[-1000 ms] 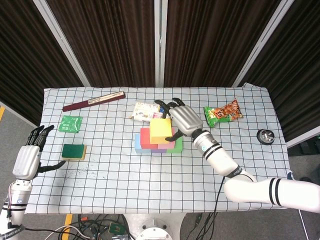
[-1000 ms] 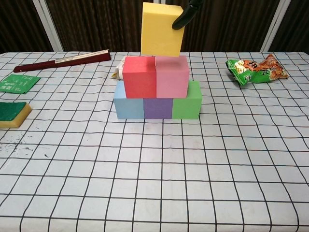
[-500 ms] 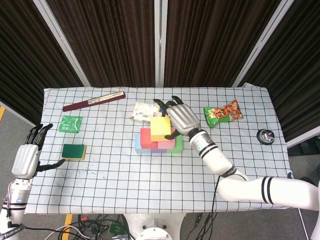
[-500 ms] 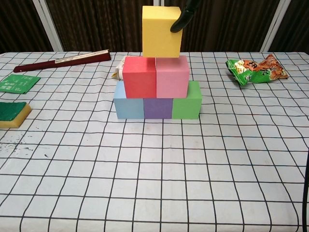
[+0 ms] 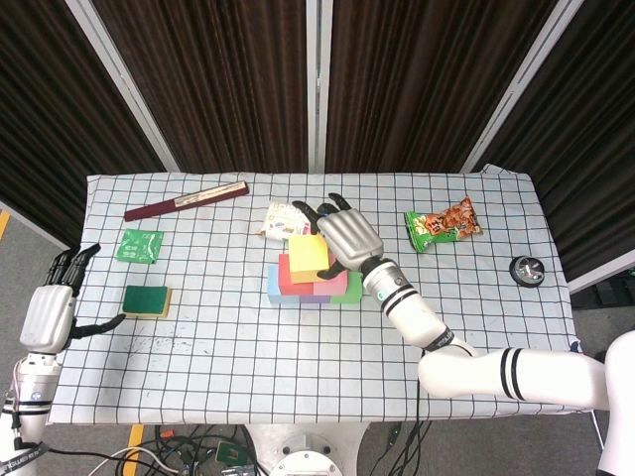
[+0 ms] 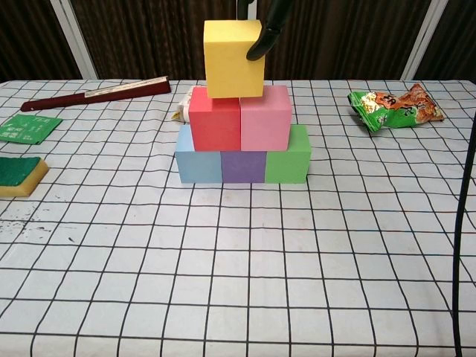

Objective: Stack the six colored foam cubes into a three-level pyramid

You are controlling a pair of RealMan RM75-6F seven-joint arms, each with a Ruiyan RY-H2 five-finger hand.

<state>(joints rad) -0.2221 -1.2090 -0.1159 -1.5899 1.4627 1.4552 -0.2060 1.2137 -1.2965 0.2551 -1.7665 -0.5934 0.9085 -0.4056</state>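
Observation:
Blue (image 6: pixel 198 165), purple (image 6: pixel 243 166) and green (image 6: pixel 288 155) cubes form a row on the table. A red cube (image 6: pixel 214 119) and a pink cube (image 6: pixel 264 117) sit on top of them. My right hand (image 5: pixel 347 236) holds a yellow cube (image 6: pixel 233 59) at the top of the stack, over the red and pink cubes; whether it rests on them is unclear. One dark fingertip (image 6: pixel 260 42) presses the cube's right side in the chest view. My left hand (image 5: pixel 52 308) hangs open off the table's left edge, holding nothing.
A green-and-yellow sponge (image 5: pixel 146 299) and a green packet (image 5: pixel 139 245) lie at the left. A dark red flat stick (image 5: pixel 186 200) lies at the back left, a white packet (image 5: pixel 278 220) behind the stack, a snack bag (image 5: pixel 443 225) to the right, and a small dark round thing (image 5: pixel 526 270) far right.
My right hand has carried the yellow cube leftward and lower, from above the pink cube to over the seam of red and pink. The left hand drifted slightly left.

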